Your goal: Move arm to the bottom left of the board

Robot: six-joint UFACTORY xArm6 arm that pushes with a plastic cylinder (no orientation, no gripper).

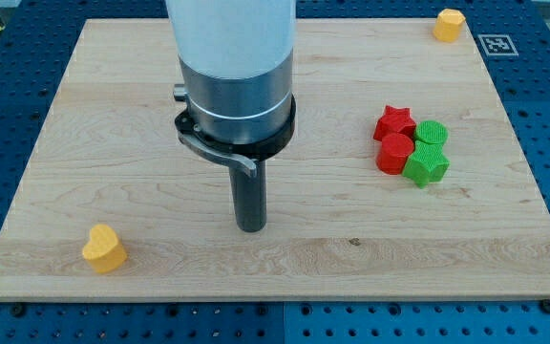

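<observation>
Six small blocks sit on the wooden board (285,258), and my tip (250,227) touches none of them. The rod hangs from the arm (232,67) and meets the board a little left of the middle, toward the view's bottom edge. Being a plain rod, it has nothing to open or close, and it holds nothing.

Near the bottom left corner lies a yellow heart-shaped block (103,248). My tip stands to the right of it and slightly higher in the view, well apart, with bare wood between them.

At the top right corner, just beside the board's top edge, sits a second yellow block (449,24); its shape looks roughly hexagonal, though I cannot tell for certain.

Four blocks cluster together toward the right edge, about halfway up the board. A red star (394,122) is at the cluster's upper left, a green cylinder (432,133) with a ribbed top at its upper right, a red cylinder (395,153) at its lower left, and a green block (427,166) of uncertain, perhaps star-like, shape at its lower right. These four touch or nearly touch one another. My tip is well to the left of this cluster.
</observation>
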